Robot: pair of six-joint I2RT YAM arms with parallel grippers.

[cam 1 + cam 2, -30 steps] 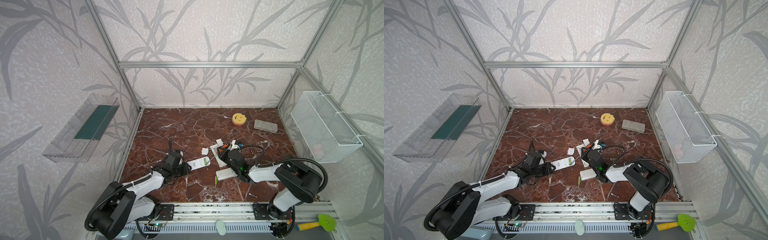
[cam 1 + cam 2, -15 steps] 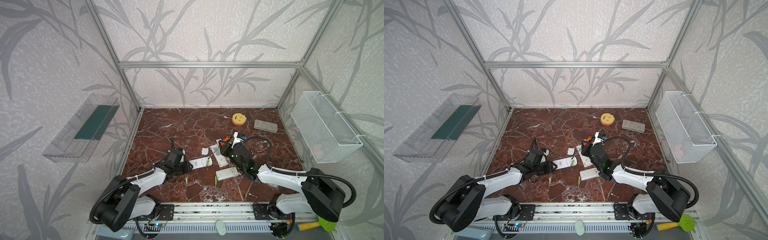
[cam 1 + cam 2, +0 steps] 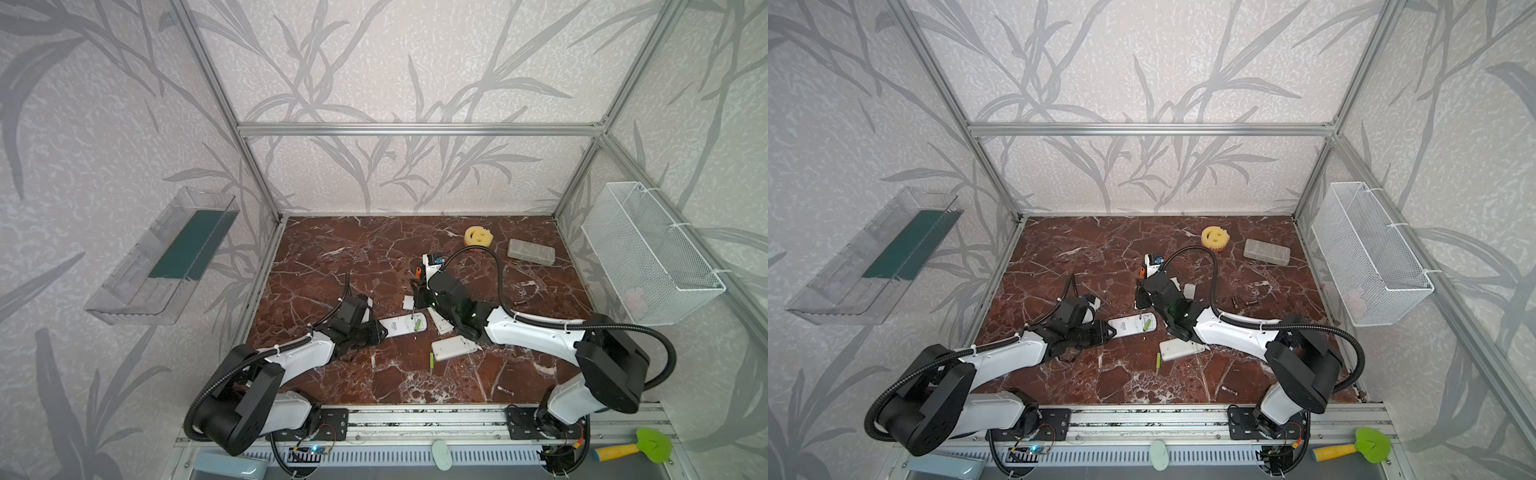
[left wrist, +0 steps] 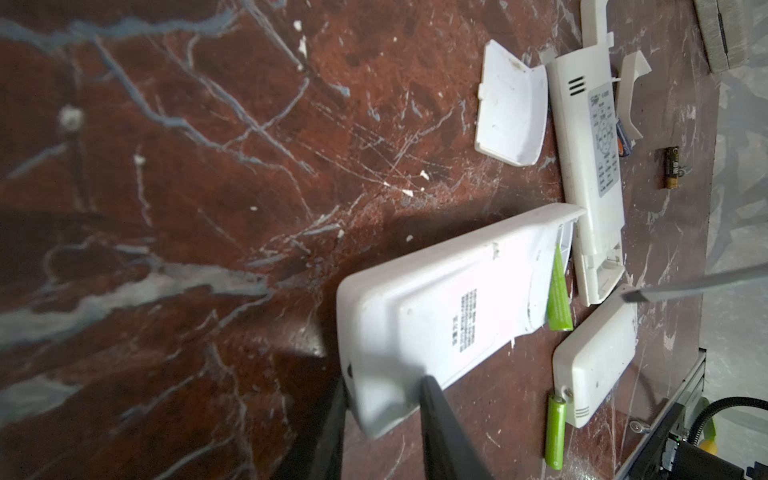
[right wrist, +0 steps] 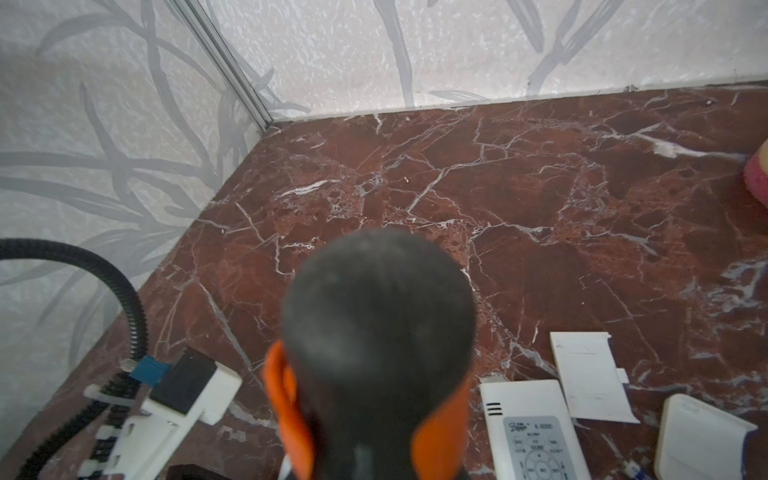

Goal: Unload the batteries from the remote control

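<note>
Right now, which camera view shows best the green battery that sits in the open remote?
The left wrist view: the green battery is close and sharp, at the open end of the remote. In both top views it is only a small green sliver. The right wrist view misses it; the screwdriver handle fills its middle.

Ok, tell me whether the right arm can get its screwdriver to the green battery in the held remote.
Probably yes. The right tool grips the screwdriver, whose blade hangs beside the battery in the remote's open bay, with nothing between. The left tool clamps the remote's far end, clear of it.
</note>
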